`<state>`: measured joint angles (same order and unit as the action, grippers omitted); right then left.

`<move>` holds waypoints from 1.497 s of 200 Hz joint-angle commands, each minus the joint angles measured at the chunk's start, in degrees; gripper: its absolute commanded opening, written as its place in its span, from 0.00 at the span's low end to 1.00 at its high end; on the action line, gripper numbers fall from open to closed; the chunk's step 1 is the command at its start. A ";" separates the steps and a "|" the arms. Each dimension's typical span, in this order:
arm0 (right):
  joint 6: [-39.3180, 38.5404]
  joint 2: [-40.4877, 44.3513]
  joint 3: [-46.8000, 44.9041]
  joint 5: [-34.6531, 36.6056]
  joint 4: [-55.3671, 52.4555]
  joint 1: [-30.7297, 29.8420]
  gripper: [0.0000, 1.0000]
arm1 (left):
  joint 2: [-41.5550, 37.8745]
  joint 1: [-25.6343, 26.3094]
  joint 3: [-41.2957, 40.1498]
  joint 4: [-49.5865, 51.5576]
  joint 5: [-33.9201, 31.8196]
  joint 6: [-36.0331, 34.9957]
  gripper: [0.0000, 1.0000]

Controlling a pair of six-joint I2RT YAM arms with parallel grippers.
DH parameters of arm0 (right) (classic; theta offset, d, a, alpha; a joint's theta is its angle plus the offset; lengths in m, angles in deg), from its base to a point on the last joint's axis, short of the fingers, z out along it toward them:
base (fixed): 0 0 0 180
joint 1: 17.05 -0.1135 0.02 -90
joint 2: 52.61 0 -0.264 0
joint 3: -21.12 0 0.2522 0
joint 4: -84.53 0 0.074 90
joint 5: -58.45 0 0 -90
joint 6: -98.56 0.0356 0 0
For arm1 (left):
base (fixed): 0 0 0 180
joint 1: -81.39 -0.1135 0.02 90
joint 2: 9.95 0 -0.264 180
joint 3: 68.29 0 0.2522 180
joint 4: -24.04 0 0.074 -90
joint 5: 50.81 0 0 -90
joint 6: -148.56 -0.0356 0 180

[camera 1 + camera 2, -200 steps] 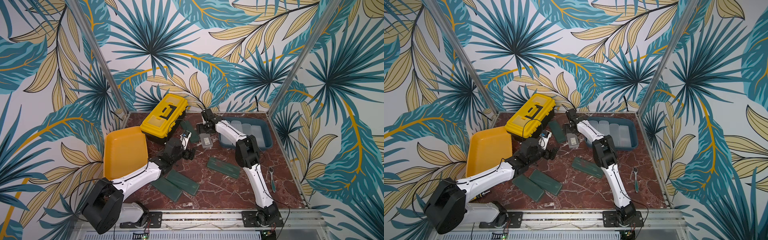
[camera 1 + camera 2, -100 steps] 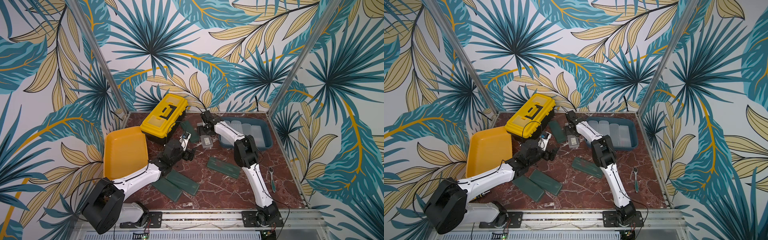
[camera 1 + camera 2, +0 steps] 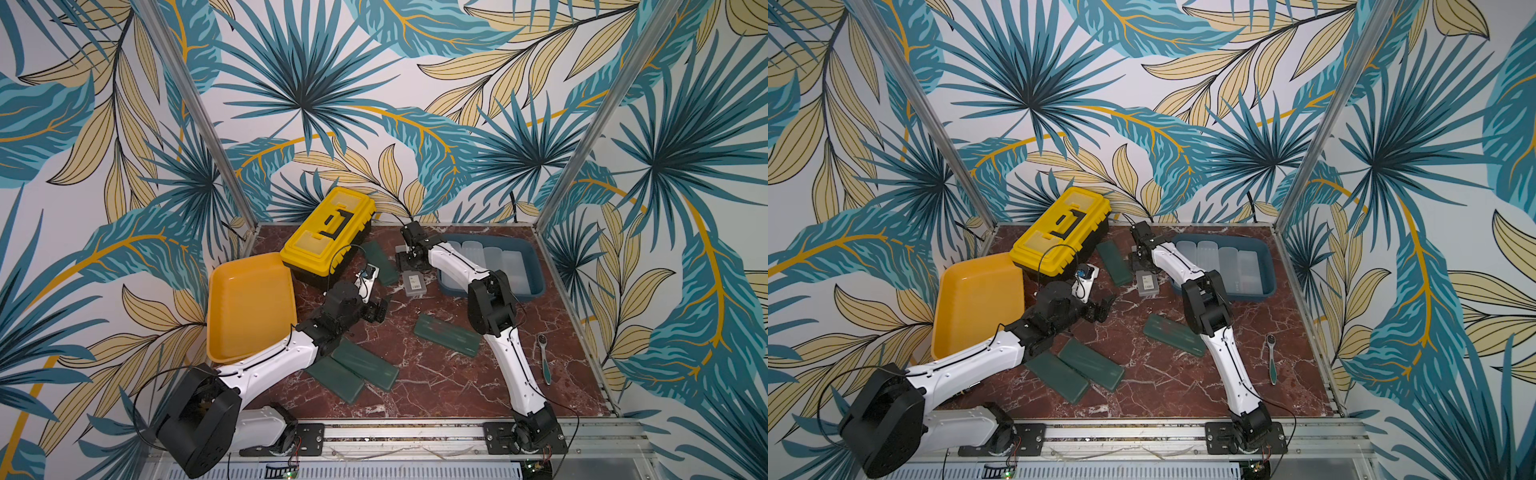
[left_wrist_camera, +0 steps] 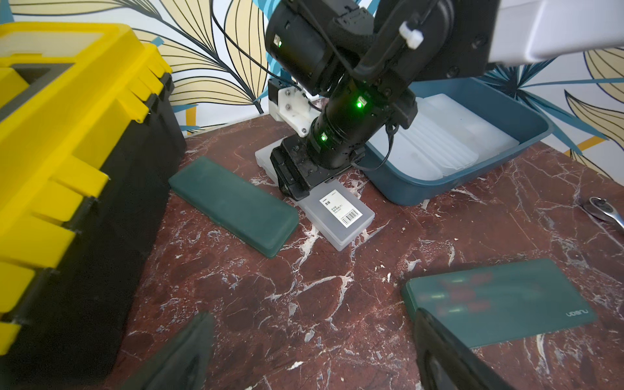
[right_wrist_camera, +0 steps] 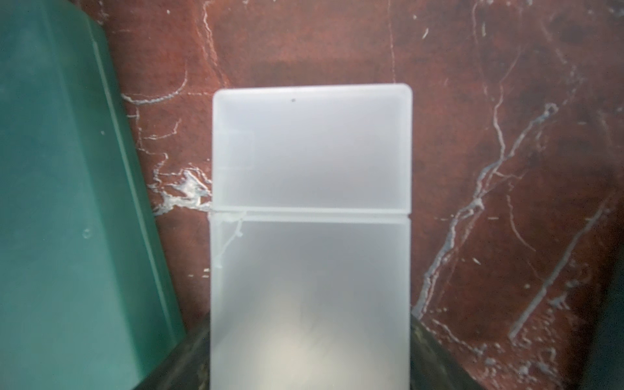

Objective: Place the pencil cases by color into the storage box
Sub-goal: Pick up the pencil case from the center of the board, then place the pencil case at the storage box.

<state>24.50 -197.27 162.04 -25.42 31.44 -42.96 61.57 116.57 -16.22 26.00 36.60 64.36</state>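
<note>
A frosted white pencil case (image 3: 414,285) (image 5: 310,152) lies flat on the marble between a dark green case (image 3: 380,258) and the blue storage box (image 3: 537,268). My right gripper (image 3: 409,261) (image 4: 293,184) is shut on its far end, one finger pressed to each long side. Several frosted cases (image 3: 492,258) lie side by side in the box. Three more green cases (image 3: 447,335) (image 3: 366,364) (image 3: 335,379) lie on the table. My left gripper (image 3: 376,309) (image 4: 314,354) hangs open over bare marble, empty.
A yellow-and-black toolbox (image 3: 328,232) stands at the back left, close to the green case. A yellow tray (image 3: 249,307) leans off the left edge. A ratchet wrench (image 3: 544,359) lies at the right. The cell walls close in on three sides.
My right gripper has come down a little toward the back and closed its fingers on the white case. The left arm has hardly moved.
</note>
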 commanded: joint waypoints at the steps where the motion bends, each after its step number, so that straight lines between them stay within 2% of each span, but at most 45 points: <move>1: 0.89 3.84 0.58 -0.81 -1.35 -0.28 0.74 | -3.06 0.15 -2.35 -1.13 -0.33 1.00 0.93; 61: 4.32 9.82 0.02 -2.22 -1.19 -0.28 0.74 | -6.68 0.12 -3.91 -1.14 -0.32 1.63 0.93; 121: 4.41 18.29 -2.01 -3.82 -2.82 0.28 0.74 | -9.12 -0.20 -4.75 -1.13 1.40 2.41 0.93; 168: 5.00 29.15 -14.27 -5.42 0.28 4.26 0.74 | -8.65 -0.31 -4.38 -1.13 3.13 3.49 0.93; 212: 3.75 36.52 -24.88 -3.54 -0.21 9.51 0.74 | -6.77 -0.20 -3.17 -1.13 5.85 4.64 0.93; 235: 3.00 40.02 -30.71 -2.55 0.88 12.77 0.74 | -4.70 0.15 -1.87 -1.13 5.12 5.62 0.93; 299: -1.00 41.33 -35.65 0.93 2.22 19.75 0.74 | 3.51 5.81 2.20 -1.30 0.92 6.41 0.93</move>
<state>26.08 -157.14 127.48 -26.10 31.90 -25.15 63.17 120.09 -18.41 25.63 39.33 70.59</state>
